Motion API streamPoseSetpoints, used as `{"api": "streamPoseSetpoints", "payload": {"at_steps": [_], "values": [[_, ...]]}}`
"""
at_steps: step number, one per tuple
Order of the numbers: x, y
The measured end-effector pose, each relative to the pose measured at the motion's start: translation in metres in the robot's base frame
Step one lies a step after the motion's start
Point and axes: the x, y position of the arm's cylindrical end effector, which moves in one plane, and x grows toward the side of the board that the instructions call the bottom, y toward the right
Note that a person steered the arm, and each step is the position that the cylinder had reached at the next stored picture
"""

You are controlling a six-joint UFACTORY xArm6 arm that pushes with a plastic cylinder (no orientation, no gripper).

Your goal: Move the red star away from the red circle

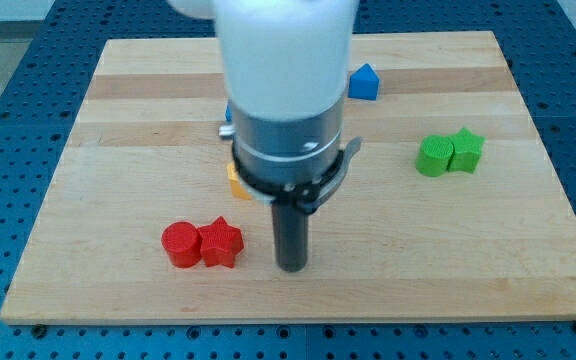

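The red star [221, 243] lies near the view's bottom left of the wooden board [118, 120]. It touches the red circle [180, 244], which sits just to its left. My tip [291, 267] rests on the board a short way to the right of the red star, apart from it. The rod rises from the tip into the arm's grey and white body, which fills the view's upper middle.
A green circle [432, 157] and a green star [465, 149] touch each other at the view's right. A blue block [364, 81] lies near the top middle. A yellow block [236, 181] and another blue block [229, 112] show partly behind the arm.
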Motion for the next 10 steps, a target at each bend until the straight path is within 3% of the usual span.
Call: {"api": "streamPoseSetpoints", "payload": {"at_steps": [2, 5, 6, 10], "values": [[0.026, -0.081], [0.016, -0.194], [-0.006, -0.194], [-0.013, -0.099]]}}
